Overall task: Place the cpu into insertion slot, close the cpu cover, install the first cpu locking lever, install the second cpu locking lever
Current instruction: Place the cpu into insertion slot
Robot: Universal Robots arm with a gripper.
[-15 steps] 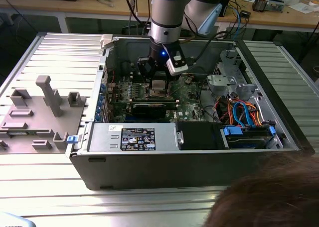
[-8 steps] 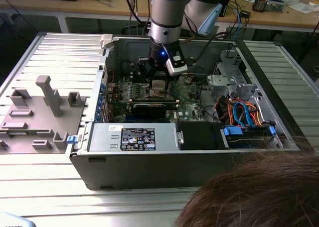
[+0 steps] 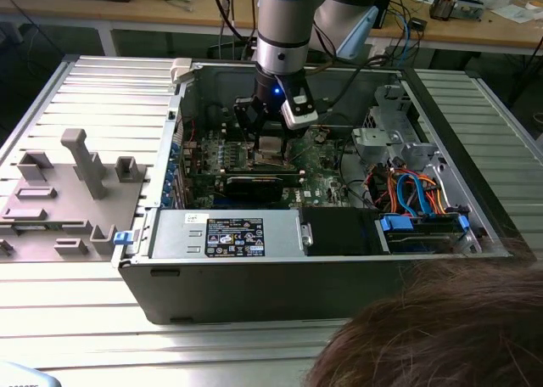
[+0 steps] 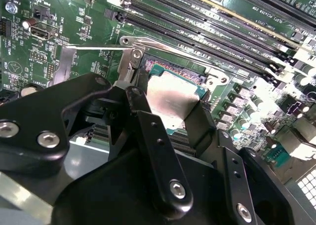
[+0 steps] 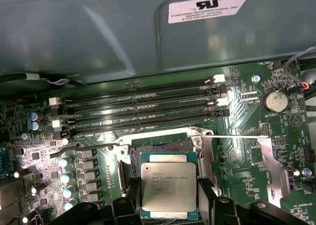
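My gripper (image 3: pixel 270 139) reaches down into the open computer case (image 3: pixel 254 285), over the motherboard. It is shut on the cpu (image 5: pixel 168 185), a flat square chip with a silvery-tan top, one black finger against each of two opposite edges. In both wrist views the cpu (image 4: pixel 170 99) sits over the insertion slot (image 5: pixel 160 148), partly covering it. The socket's metal frame (image 4: pixel 148 41) borders the slot. The cpu cover (image 5: pixel 269 158), a silvery plate, stands swung away beside the socket. Thin wire locking levers (image 5: pixel 84 148) (image 5: pixel 232 136) stick out on both sides, unlatched.
Black memory slots (image 5: pixel 143 111) run beside the socket, below the grey case wall (image 5: pixel 123 32). In the exterior view a black card (image 3: pixel 250 183), a power supply (image 3: pixel 225 234) and blue and orange cables (image 3: pixel 416 192) surround the board. A grey fixture (image 3: pixel 76 166) lies outside; a person's hair (image 3: pixel 441 328) is nearby.
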